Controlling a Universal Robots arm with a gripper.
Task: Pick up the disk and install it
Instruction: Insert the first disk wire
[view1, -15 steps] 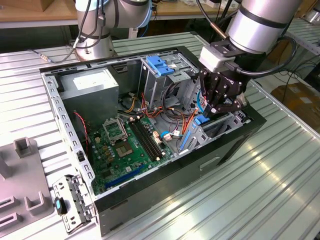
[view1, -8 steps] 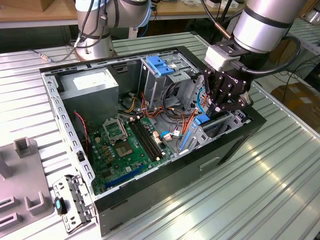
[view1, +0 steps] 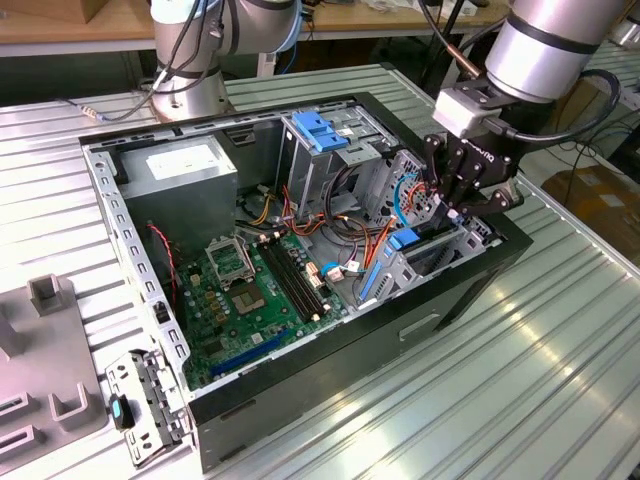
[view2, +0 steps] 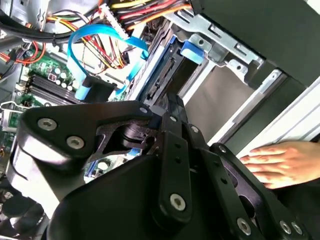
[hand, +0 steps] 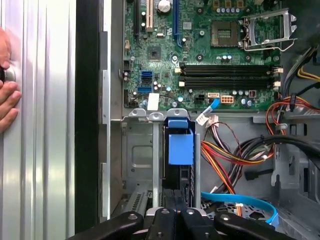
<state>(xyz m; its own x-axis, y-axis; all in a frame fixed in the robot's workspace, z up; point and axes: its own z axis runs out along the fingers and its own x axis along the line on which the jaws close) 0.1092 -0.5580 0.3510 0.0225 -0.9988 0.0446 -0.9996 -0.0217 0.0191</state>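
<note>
The disk (hand: 176, 182) stands on edge in the drive bay at the case's front corner, and its blue carrier tab (hand: 180, 146) points toward the motherboard. In the exterior view the disk's blue tab (view1: 403, 240) shows just below my gripper (view1: 447, 212). My gripper (hand: 177, 197) hangs right over the bay with its fingers (view2: 173, 117) drawn together in line with the disk's dark edge (view2: 162, 80). The fingertips rest at the disk's near end. Whether they pinch it or only press on it is hidden.
A person's hand (hand: 7, 95) rests on the ribbed table beside the black case wall (view1: 480, 280). Around the bay are a blue flat cable (hand: 240, 201), coloured power wires (hand: 225, 155), the motherboard (view1: 250, 290), the grey drive cage (view1: 320, 130) and the power supply (view1: 185, 165). A grey fixture (view1: 50, 350) sits at the exterior view's left.
</note>
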